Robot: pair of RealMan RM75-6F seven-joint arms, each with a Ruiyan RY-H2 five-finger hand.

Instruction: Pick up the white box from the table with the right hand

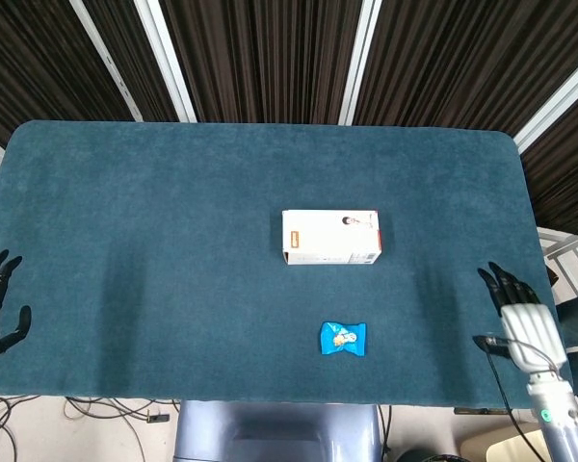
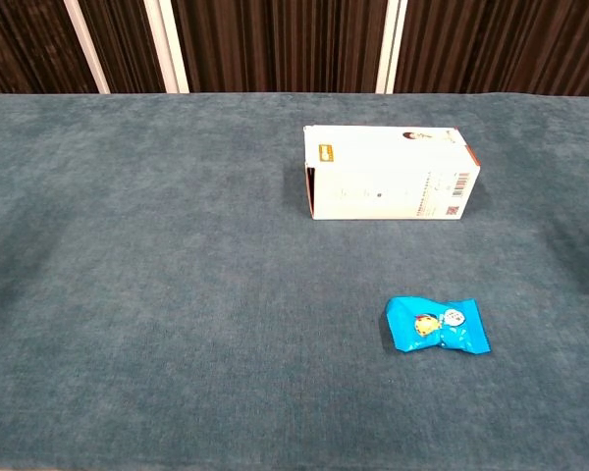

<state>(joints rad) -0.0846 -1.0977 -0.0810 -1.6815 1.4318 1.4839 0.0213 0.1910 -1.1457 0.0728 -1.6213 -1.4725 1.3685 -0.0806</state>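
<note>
We seem to be in a robot lab or test room rather than a home. In front of us stands a table (image 1: pixel 125 212) covered edge to edge in dark teal felt-like cloth, more a staged work surface than furniture. Behind it hangs a wall of dark ribbed panels (image 1: pixel 260 58) split by slanted white bars (image 1: pixel 169 58), like acoustic or studio lining. Loose cables (image 1: pixel 87 412) trail on the pale floor under the near edge, beside a grey pedestal (image 1: pixel 275 431). At the right edge we glimpse a metal frame (image 1: pixel 570 246). Robot hands (image 1: pixel 525 327) flank the table, which fits a test setup.
</note>
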